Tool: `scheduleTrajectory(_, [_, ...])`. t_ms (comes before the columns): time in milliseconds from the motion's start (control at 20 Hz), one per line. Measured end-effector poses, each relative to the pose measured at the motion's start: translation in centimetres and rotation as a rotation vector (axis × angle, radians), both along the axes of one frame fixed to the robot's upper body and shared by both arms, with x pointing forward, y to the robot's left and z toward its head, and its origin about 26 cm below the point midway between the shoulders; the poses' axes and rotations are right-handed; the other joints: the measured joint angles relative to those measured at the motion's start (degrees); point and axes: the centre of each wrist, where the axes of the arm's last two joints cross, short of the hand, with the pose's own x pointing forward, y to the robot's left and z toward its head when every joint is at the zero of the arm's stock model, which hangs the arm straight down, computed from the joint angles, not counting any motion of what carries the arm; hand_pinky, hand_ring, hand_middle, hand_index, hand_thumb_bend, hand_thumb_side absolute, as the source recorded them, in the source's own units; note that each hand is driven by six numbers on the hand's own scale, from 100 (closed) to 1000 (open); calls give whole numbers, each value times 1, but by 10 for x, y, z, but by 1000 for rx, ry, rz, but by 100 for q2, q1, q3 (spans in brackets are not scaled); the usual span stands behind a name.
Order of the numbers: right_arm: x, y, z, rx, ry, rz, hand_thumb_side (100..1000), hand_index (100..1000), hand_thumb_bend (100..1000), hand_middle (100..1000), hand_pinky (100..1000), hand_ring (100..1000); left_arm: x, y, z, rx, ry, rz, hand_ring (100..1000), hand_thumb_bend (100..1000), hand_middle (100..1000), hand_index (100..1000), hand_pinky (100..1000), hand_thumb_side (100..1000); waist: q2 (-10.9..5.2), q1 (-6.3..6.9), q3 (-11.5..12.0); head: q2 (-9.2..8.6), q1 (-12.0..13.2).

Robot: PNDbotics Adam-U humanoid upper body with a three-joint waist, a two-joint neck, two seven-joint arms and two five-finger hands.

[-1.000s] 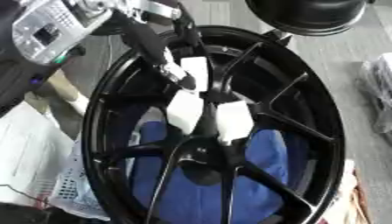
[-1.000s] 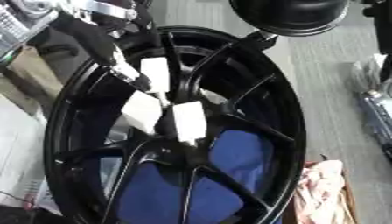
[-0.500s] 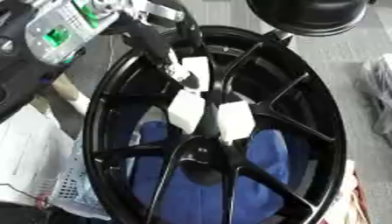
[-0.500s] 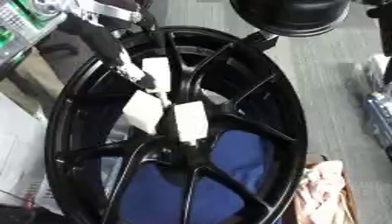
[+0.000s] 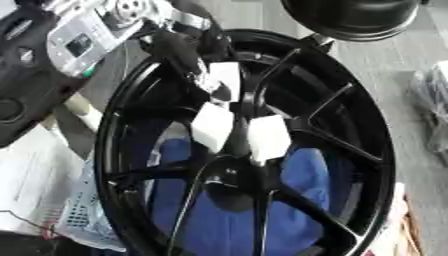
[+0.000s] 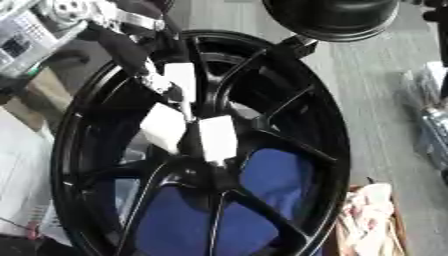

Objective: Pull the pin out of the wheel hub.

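Note:
A black spoked wheel (image 5: 367, 165) fills both views, with its hub (image 5: 229, 176) just below the middle. My left hand (image 5: 188, 55) reaches in from the upper left, black with dark fingertips. Two white blocks (image 6: 217, 137) sit close together just above the hub, and a third block (image 5: 226, 75) lies higher up. Between the two lower blocks runs a narrow dark thing, the pin (image 5: 236, 134), which I can barely tell from the black spokes. The fingers are curled in on it. My right hand shows at the upper right edge of the right eye view.
Blue cloth (image 5: 219, 225) lies under the wheel. A black round object (image 5: 354, 17) sits beyond the rim at the top. A white mesh basket (image 5: 83, 220) and white sheet lie at the lower left, pinkish cloth (image 6: 372, 215) at the lower right, and grey floor to the right.
My left forearm with its grey box has swung slightly to the right. The white blocks stay at the same place above the hub.

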Motion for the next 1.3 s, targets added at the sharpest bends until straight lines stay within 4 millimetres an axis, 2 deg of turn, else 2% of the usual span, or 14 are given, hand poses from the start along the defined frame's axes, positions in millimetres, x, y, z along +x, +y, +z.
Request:
scheduleTrajectory(300, [0,0,0,4,-5,-2,728,635,100,535,579,594,6,0,-5,2,16,10,844,530,755,826,895,695,1,0,-19,0,41])
scheduleTrajectory(450, [0,0,-1,8,-8,-2,730,635,100,535,579,594,6,-2,-5,-10,27,1,836,505,764,821,881,697,1,0,-19,0,45])
scheduleTrajectory(800, [0,0,-3,19,-8,-4,733,634,100,534,578,593,5,-6,-5,-26,44,-12,853,530,814,840,883,704,1,-1,-19,0,65])
scheduleTrajectory(1300, [0,0,-3,24,-10,-3,733,634,100,536,578,594,3,-12,-5,-27,44,-33,842,514,803,834,879,696,2,-3,-13,0,75])
